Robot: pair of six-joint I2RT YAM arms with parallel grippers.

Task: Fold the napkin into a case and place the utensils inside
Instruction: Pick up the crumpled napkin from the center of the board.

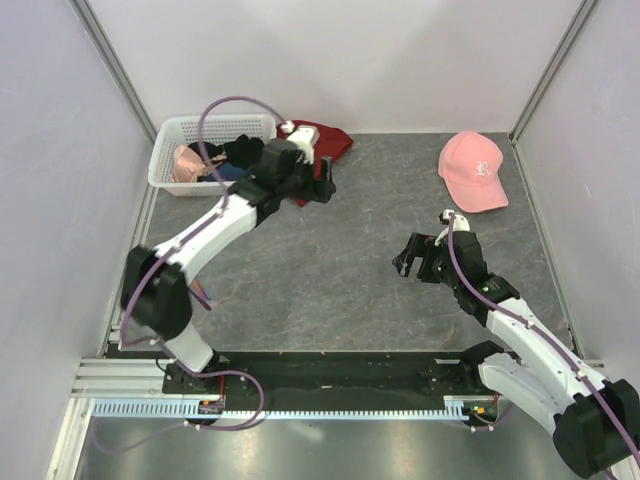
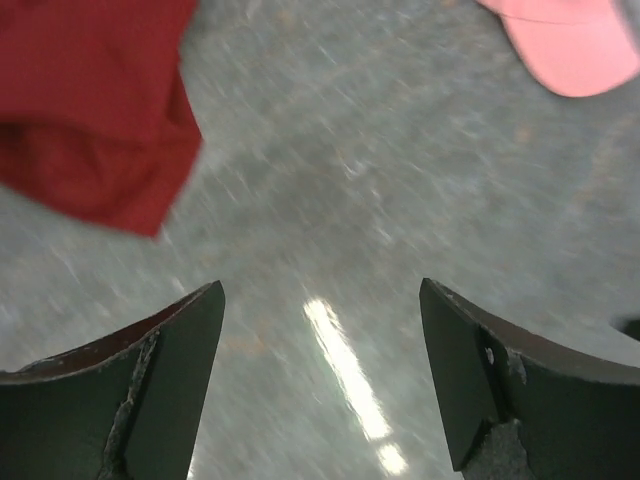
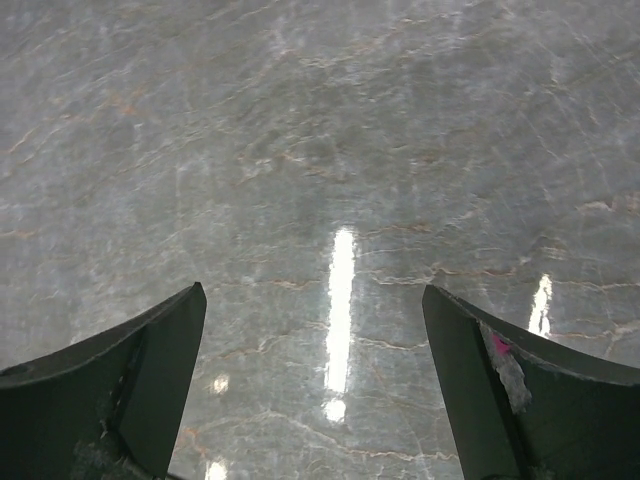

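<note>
The napkin (image 1: 338,143) lies bunched at the table's (image 1: 320,290) far edge, just beside the basket (image 1: 165,165). The left claw (image 1: 322,188) is over it, wide and empty, and the right claw (image 1: 412,255) hangs wide, well apart. Grabbing that heap could pinch several layers and fold it crooked. I count one napkin, one basket, one cap (image 1: 474,170), two claws and one utensil.

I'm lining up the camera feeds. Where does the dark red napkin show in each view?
Top external: the napkin lies at the far edge, beside the white basket, partly behind the left arm.
Left wrist: upper left corner, blurred.
Right wrist: not in it, only table.
Shared landmark: the pink cap, upper right in top external and left wrist views.
</note>
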